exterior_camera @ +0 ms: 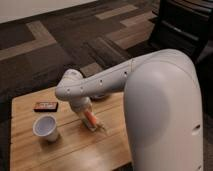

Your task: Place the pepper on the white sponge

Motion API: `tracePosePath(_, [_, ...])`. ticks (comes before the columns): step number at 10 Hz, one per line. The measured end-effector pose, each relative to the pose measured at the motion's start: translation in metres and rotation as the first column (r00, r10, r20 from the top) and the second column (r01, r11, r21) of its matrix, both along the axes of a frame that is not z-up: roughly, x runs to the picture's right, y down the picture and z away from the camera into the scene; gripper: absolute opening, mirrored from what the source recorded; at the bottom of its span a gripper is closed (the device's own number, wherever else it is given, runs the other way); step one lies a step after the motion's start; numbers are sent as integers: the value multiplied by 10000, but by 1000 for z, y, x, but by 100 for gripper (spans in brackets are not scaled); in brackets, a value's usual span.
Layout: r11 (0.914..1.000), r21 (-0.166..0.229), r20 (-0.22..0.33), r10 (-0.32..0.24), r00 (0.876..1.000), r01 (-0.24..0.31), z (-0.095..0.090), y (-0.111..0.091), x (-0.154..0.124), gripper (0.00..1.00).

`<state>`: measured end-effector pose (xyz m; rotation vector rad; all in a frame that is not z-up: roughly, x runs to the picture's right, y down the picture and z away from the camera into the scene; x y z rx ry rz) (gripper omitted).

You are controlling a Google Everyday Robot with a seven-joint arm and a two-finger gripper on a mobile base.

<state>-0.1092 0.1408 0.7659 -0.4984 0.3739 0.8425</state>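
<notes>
The orange-red pepper (90, 119) shows at the middle of the wooden table (30, 155), just under the end of my arm. An off-white block, the white sponge (99, 128), lies under and just right of the pepper; the two seem to touch. My gripper (86, 114) is well above the table at the pepper's upper left end, mostly hidden by the white wrist. I cannot tell whether it holds the pepper.
A white paper cup (45, 128) stands upright to the left of the gripper. A flat dark packet with orange print (45, 106) lies at the table's back left. My large white arm and body (165, 110) cover the table's right side. Patterned carpet lies beyond.
</notes>
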Motion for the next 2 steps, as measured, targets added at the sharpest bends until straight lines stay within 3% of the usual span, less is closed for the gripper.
tracePosePath(2, [9998,28,-30,176,9998,-176,-2,-2,3,80])
